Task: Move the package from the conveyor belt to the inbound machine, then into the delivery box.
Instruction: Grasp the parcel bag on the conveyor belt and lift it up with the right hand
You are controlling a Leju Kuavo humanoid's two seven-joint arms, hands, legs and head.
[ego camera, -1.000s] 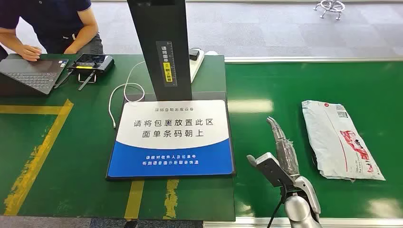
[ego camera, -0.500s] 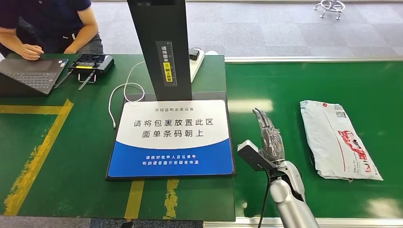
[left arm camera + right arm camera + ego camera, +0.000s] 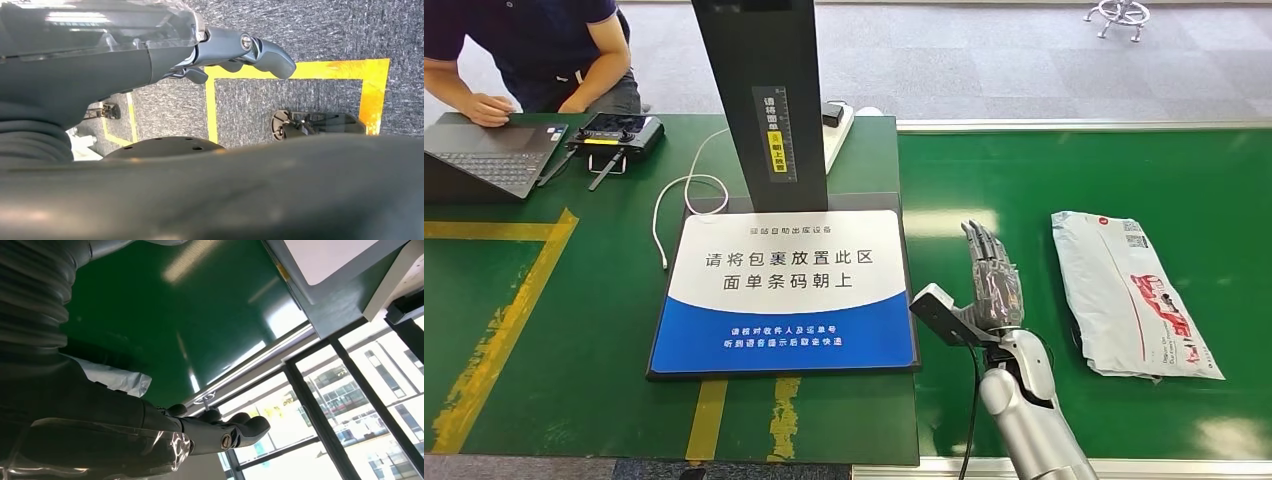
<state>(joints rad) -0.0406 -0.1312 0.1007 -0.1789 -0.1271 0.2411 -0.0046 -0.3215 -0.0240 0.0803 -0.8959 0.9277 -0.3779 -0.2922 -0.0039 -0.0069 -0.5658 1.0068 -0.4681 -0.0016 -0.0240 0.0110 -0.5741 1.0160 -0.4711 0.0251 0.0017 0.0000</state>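
A grey plastic mailer package (image 3: 1130, 294) with red print lies flat on the green conveyor belt (image 3: 1044, 180) at the right. My right hand (image 3: 986, 290) is raised over the belt to the left of the package, fingers straight and apart, thumb out, holding nothing. A corner of the package (image 3: 112, 377) shows beside the right hand (image 3: 220, 432) in the right wrist view. The inbound machine's white and blue placement pad (image 3: 786, 290) lies left of the belt, under its black post (image 3: 762, 95). My left hand (image 3: 235, 52) hangs over the floor, fingers loosely bent, empty.
A person (image 3: 534, 50) sits at the back left at a laptop (image 3: 489, 155). A black device with antennas (image 3: 614, 132), a white cable (image 3: 674, 205) and a power strip (image 3: 839, 125) lie on the green table. Yellow tape (image 3: 504, 320) marks its left part.
My right hand has moved left, away from the package, and a little farther from me. The package has drifted slightly left along the belt.
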